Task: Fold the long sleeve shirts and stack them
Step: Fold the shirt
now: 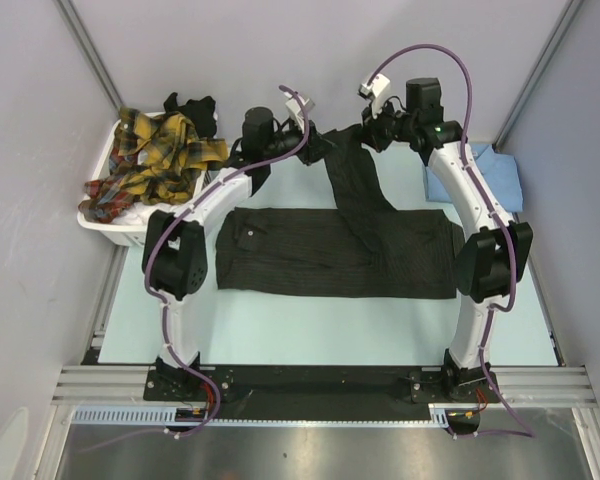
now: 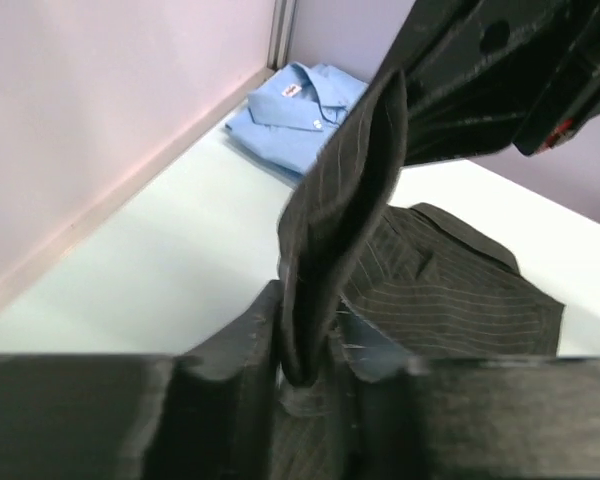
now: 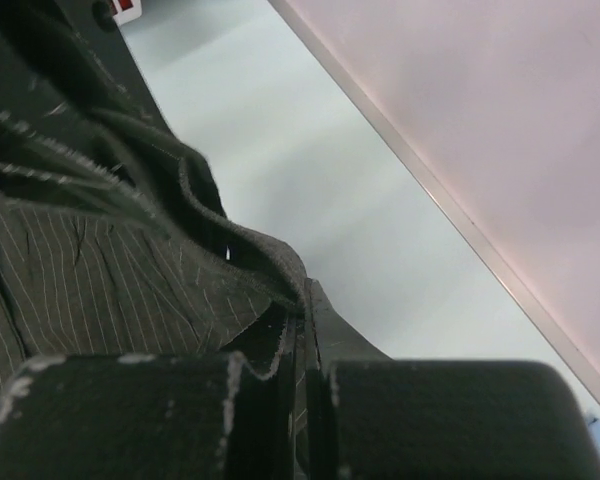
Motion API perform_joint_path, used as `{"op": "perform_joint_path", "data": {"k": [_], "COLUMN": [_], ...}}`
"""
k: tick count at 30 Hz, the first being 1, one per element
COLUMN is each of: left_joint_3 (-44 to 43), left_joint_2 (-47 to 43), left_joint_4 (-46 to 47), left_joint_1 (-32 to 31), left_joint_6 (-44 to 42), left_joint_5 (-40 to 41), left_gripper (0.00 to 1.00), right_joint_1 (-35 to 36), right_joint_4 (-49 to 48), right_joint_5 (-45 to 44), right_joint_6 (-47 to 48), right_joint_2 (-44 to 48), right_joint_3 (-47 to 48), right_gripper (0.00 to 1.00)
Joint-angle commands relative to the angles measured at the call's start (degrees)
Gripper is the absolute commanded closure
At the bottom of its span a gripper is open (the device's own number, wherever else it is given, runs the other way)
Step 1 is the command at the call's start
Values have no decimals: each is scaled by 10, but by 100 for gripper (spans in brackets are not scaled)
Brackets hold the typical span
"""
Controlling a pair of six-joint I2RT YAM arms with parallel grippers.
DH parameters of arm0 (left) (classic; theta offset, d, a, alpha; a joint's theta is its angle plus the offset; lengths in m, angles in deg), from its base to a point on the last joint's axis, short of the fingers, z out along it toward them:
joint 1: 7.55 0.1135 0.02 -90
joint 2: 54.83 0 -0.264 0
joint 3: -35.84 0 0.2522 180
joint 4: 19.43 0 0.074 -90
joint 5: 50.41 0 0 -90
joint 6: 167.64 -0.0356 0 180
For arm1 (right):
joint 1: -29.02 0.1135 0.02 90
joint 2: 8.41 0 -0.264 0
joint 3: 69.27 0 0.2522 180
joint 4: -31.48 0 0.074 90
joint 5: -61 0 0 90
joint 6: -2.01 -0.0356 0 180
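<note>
Item one: charcoal-black pinstriped button-up shirt (image 1: pixel 330 265), spread flat across the middle of the pale green table (image 1: pixel 280 325), its body lying crosswise between the two arms. One long sleeve (image 1: pixel 355 185) rises from the right part of the body toward the far edge, where it is held up off the surface. Left gripper (image 2: pixel 305 385): clenched on a fold of this sleeve, the striped cloth standing upright between its fingers in the left wrist view. Right gripper (image 3: pixel 302 345): likewise clamped on the sleeve's edge, cloth pinched in the narrow slit between its pads; the two claws sit close together at the far side, the cloth bunched between them. Item two: plain light blue collared shirt (image 1: pixel 495 172), folded, lying at the far right of the table by the wall, apart from the dark shirt. Item three: yellow-red plaid shirts (image 1: pixel 150 165), crumpled in a heap inside the white plastic laundry basket (image 1: pixel 120 235) at the far left corner, some cloth hanging over its near rim.
</note>
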Motion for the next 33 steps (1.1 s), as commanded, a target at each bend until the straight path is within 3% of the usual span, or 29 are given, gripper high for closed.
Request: {"op": "perform_joint_path", "data": {"k": [1,6,14,20,27,33], "left_joint_3": [-56,-30,65,123,253,396], "left_joint_2": [16,-3,-86,-140,-224,-325], "left_joint_4": [12,0,-106,-234,-248,-254], "left_joint_1": [4,13,8,-6,16,73], "left_joint_6": [-26,-84,-293,-430,-403,-344], "left_joint_5": [-43,-149,-239,-256,-175,-134], "left_gripper": [85,90,90,80,44,35], "right_joint_1": [-2,-2,9,39,115,162], "right_joint_4": [33,69,120,140,46,-82], "right_joint_5": [31,41,47,27,-29,-31], "right_joint_6": [34,54,66,54,-72,-231], "right_joint_2": [11,42,140,237,311,261], "right_joint_3": [35,6,-99,-214,-380,-458], "right_gripper": [100,100,100,100,100,100]}}
